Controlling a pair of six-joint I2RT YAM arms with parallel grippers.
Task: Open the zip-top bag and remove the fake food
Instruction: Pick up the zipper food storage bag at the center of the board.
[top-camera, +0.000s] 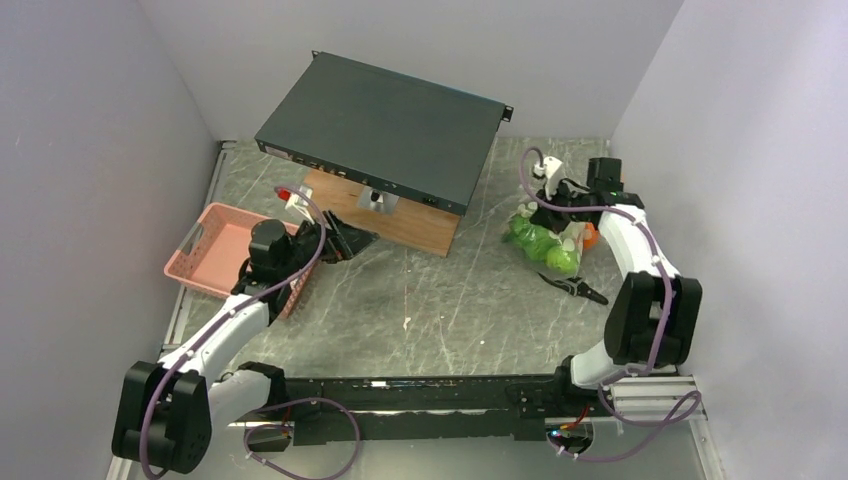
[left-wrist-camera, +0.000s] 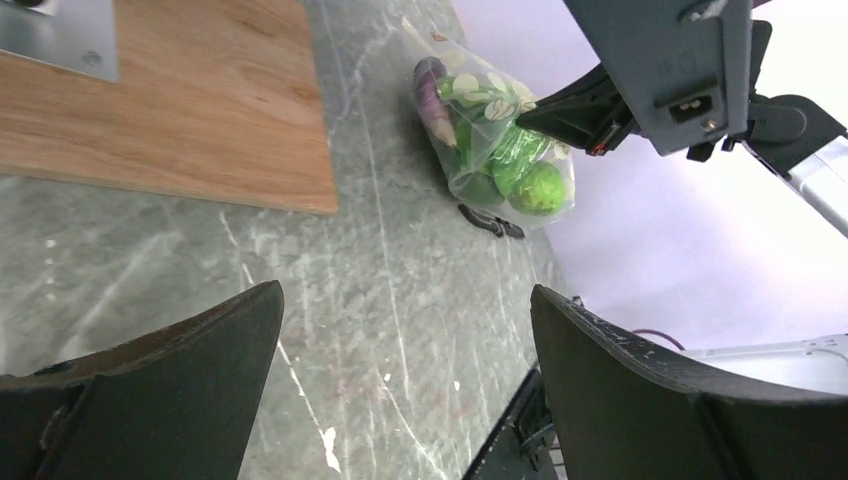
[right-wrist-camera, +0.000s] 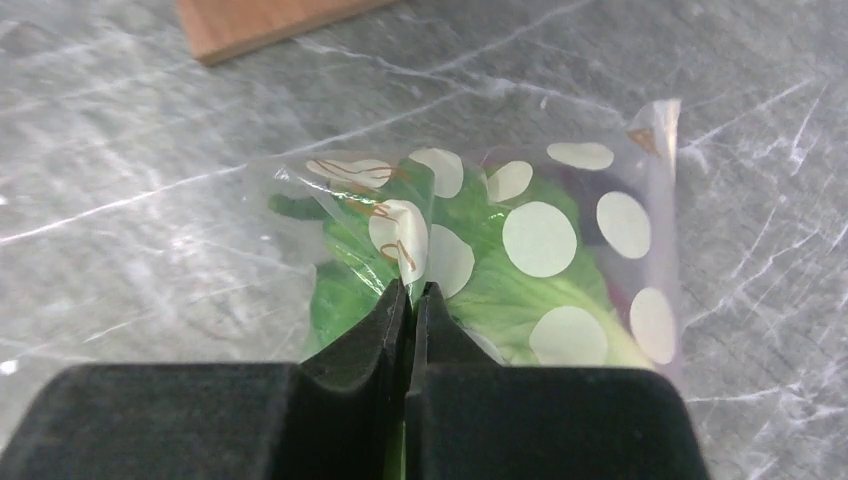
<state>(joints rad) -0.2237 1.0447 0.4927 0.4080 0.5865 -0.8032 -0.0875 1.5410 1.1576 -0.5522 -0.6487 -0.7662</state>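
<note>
The zip-top bag (top-camera: 540, 240) is clear with white dots and lies at the right of the table. It holds the fake food (top-camera: 545, 250): green pieces, an orange ball and a purple piece. In the right wrist view the bag (right-wrist-camera: 600, 210) fills the middle, with a pale green leafy head (right-wrist-camera: 500, 290) inside. My right gripper (right-wrist-camera: 412, 292) is shut on a fold of the bag's plastic. The left wrist view shows the bag (left-wrist-camera: 495, 150) far off. My left gripper (left-wrist-camera: 405, 350) is open and empty, over the table left of centre (top-camera: 345, 240).
A dark flat box (top-camera: 385, 130) rests on a wooden block (top-camera: 400, 215) at the back centre. A pink mesh basket (top-camera: 225, 250) stands at the left, beside my left arm. Black pliers (top-camera: 575, 288) lie just in front of the bag.
</note>
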